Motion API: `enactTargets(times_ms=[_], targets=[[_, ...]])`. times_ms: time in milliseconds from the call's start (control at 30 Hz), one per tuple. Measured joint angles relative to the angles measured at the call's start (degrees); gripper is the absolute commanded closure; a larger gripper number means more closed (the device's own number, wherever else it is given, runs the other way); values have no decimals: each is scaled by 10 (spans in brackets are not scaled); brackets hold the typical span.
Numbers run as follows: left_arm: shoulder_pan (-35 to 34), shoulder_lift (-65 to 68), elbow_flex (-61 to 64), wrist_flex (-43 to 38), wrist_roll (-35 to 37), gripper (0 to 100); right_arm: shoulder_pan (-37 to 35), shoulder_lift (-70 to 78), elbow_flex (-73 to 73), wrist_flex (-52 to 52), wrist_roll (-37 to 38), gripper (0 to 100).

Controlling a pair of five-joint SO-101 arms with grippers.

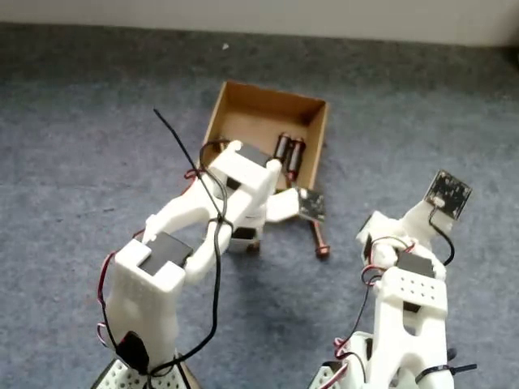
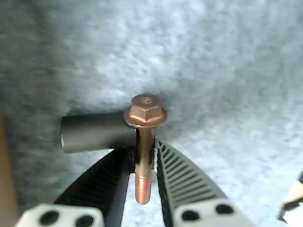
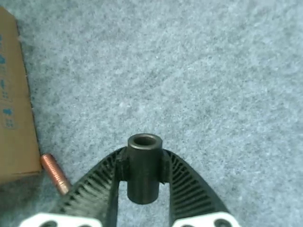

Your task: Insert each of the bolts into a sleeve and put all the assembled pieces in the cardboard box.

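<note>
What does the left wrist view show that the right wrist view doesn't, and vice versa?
Left wrist view: the left claw shut on a copper bolt by its shank, with a spare sleeve lying on the carpet behind it. Right wrist view: the right claw shut on a held sleeve, bore open, plus the cardboard box wall and the threaded end of a loose bolt beside it. Both: grey carpet, and a claw clamping one part.
</note>
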Motion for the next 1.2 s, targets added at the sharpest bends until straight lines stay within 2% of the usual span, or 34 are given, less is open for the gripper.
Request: enactTargets(times_ms=[267,400,667,933,1200], targets=[[4,-36,42,7,37,994,0,0,0,0,0,992],[10,-123,115,7,38,994,0,0,0,0,0,992],[12,-328,279,-64,49,994,0,0,0,0,0,992],[12,-494,389,-183,185,994,-6,0,0,0,0,992],[12,-624,473,-365,364,994,-74,0,0,0,0,992]])
